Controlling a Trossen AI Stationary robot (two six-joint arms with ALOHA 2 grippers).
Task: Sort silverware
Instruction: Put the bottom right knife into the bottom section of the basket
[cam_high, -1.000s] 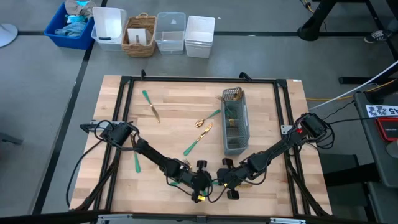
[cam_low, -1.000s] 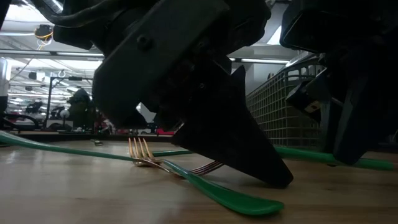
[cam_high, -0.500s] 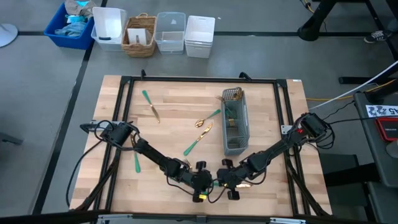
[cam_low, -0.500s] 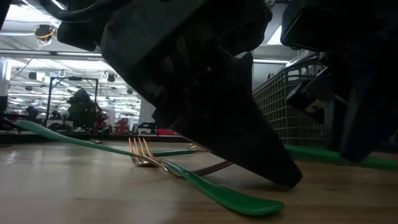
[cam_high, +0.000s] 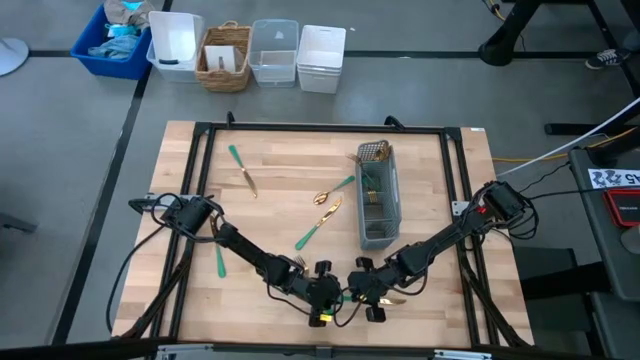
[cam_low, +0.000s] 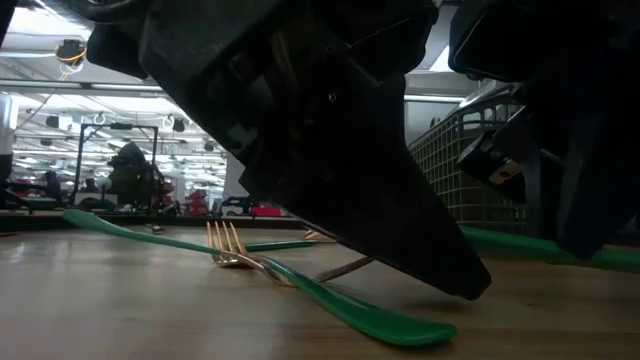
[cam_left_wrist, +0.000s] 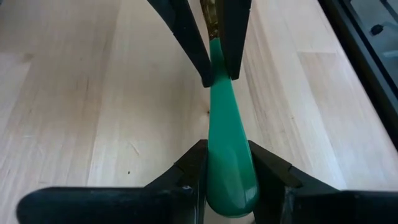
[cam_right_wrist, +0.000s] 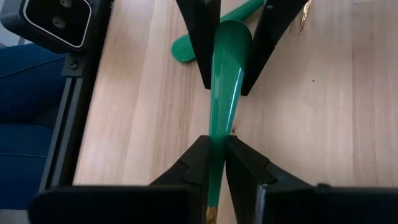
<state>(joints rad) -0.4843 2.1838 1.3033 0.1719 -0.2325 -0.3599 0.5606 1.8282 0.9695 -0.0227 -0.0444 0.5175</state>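
Note:
Both grippers meet near the table's near edge, shut on one green-handled piece of silverware (cam_left_wrist: 221, 112). My left gripper (cam_left_wrist: 227, 149) has its broad end, and my right gripper (cam_right_wrist: 217, 142) has the slim part near the gold head (cam_right_wrist: 211, 216). In the high view the left gripper (cam_high: 335, 292) and the right gripper (cam_high: 358, 290) stand almost tip to tip. A fork (cam_low: 330, 305) lies flat on the wood close by. More silverware (cam_high: 325, 210) lies mid-table beside the grey mesh caddy (cam_high: 376, 195). My left gripper pinches the broad free end of the handle (cam_left_wrist: 230, 177) between its two fingers. It comes slanting down from the table's left, and the handle runs on along the way the fingers point. The piece is off the wood. My right gripper pinches the slim part of the handle (cam_right_wrist: 217, 124) just short of the gold head, between its two fingers. It comes slanting down from the table's right, with the handle running on ahead of the fingers toward the left gripper (cam_right_wrist: 227, 87). The piece is off the wood.
A knife (cam_high: 242, 170) lies at the far left and a green handle (cam_high: 219, 258) beside the left arm. The table's black frame (cam_high: 205, 130) rims the wood. Bins and a basket (cam_high: 226, 58) stand on the floor beyond the far edge.
My left gripper has rolled a little about the line it points along, and its dark body shows turned in the low view. Both grippers have stayed in place, shut on the same piece.

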